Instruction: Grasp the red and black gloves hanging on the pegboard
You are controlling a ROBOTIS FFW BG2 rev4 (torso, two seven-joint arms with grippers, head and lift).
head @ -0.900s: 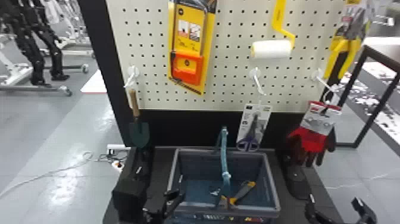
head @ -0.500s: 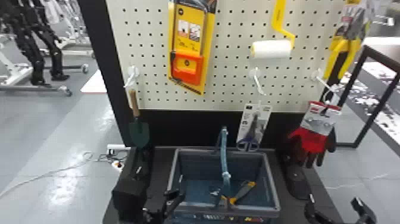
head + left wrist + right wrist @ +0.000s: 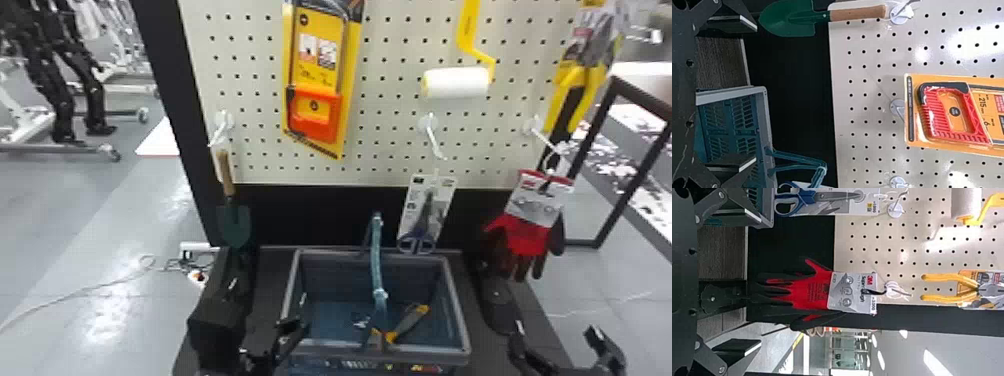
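Twice over, holds jaws spread wide, empty: right gripper [image 3: 562, 355] lower right, likely poised under the red and black gloves [image 3: 525, 235] dangling by hook [image 3: 542, 140] at the pegboard's [image 3: 390, 125] right edge; left gripper [image 3: 272, 345] lower left.

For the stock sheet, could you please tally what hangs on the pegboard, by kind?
Trowel: 1
Saw pack: 1
Roller: 1
Scissors: 1
Gloves: 1 pair
Pliers: 1
Total: 6
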